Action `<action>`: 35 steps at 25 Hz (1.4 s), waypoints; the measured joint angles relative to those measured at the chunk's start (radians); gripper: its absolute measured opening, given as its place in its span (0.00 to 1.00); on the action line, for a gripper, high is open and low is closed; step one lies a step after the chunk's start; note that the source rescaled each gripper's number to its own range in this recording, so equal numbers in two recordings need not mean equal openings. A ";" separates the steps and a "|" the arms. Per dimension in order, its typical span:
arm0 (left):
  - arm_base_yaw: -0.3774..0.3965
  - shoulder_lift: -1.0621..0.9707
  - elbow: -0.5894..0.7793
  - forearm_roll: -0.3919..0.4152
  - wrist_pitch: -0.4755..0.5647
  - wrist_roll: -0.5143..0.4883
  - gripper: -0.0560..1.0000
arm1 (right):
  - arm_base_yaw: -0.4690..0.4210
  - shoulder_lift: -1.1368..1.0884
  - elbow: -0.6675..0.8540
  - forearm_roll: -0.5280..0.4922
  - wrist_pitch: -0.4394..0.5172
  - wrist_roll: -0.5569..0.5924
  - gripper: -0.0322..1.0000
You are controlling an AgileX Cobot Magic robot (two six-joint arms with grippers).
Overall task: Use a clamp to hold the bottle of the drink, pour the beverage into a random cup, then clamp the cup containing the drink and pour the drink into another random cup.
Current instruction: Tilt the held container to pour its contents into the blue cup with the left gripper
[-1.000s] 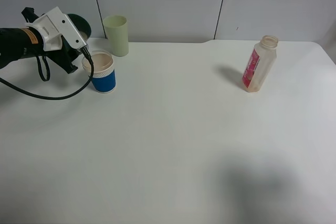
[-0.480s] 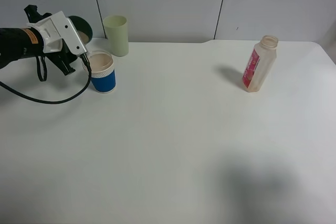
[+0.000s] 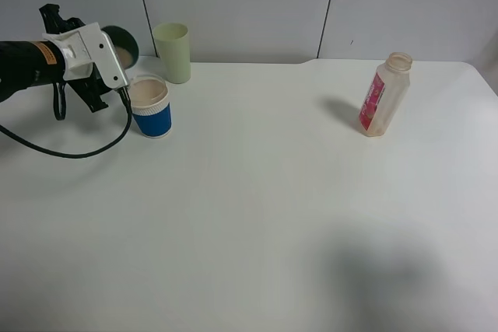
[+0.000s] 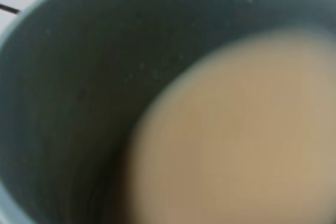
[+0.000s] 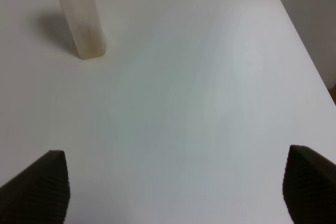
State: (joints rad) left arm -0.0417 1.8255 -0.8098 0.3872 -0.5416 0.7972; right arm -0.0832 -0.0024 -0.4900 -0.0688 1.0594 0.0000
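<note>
From above, the left pincer [image 3: 117, 56] clamps the tilted teal cup [image 3: 120, 43] at ten o'clock on the table [image 3: 257, 192], beside the blue paper cup [image 3: 149, 106]. The left wrist view best shows the beverage [image 4: 236, 135] inside. The right pincer [image 5: 173, 182] stands apart, the bottle [image 5: 79, 14] at eleven o'clock beyond it.

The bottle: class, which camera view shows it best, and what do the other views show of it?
The exterior high view: the whole bottle stands upright, capless, red label visible. The right wrist view shows only its lower body. The left wrist view shows none of it.
</note>
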 joint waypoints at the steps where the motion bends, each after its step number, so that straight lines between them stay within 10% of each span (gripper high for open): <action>1: 0.000 0.000 0.000 0.000 -0.001 0.010 0.05 | 0.000 0.000 0.000 0.000 0.000 0.000 0.68; 35: 0.000 0.000 0.000 0.000 -0.008 0.203 0.05 | 0.000 0.000 0.000 0.000 0.000 0.000 0.68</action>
State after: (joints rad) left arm -0.0417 1.8255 -0.8098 0.3872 -0.5499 1.0007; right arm -0.0832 -0.0024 -0.4900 -0.0688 1.0594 0.0000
